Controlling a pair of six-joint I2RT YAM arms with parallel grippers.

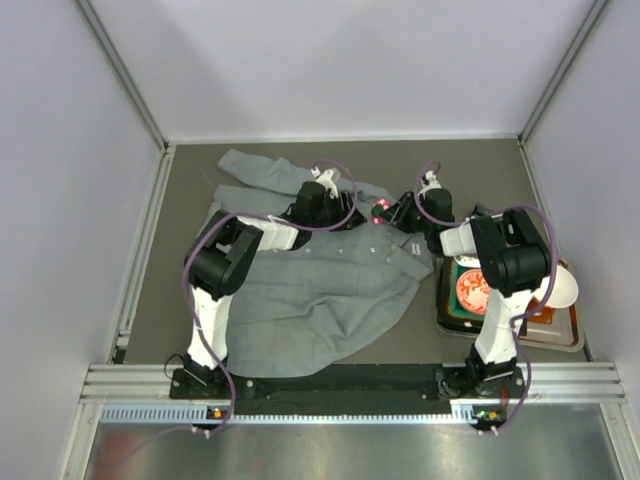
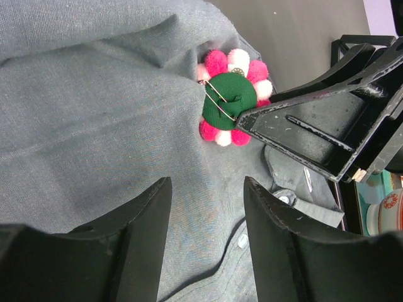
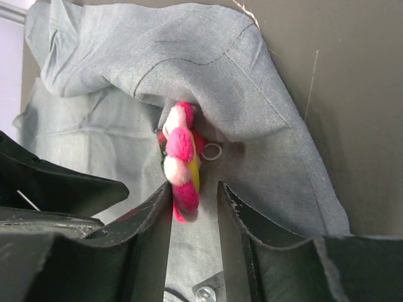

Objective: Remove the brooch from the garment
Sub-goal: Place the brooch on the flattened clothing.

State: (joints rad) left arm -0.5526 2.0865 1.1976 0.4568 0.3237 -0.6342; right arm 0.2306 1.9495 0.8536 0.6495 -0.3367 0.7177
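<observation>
You are at the grabbing step: your right claw [image 3: 193, 189] sits loosely open around the brooch [image 3: 179, 157] pinned on the shirt [image 3: 252, 113], your left claw [image 2: 206, 185] hangs open and empty, so squeeze, then pull gently.

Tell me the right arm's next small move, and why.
Probably close the right fingers on the brooch. Its lower edge already sits between them, with a gap showing on one side, so it does not look gripped yet. It hangs pinned under a fold of the shirt, so a firm hold seems needed before any pull.
</observation>
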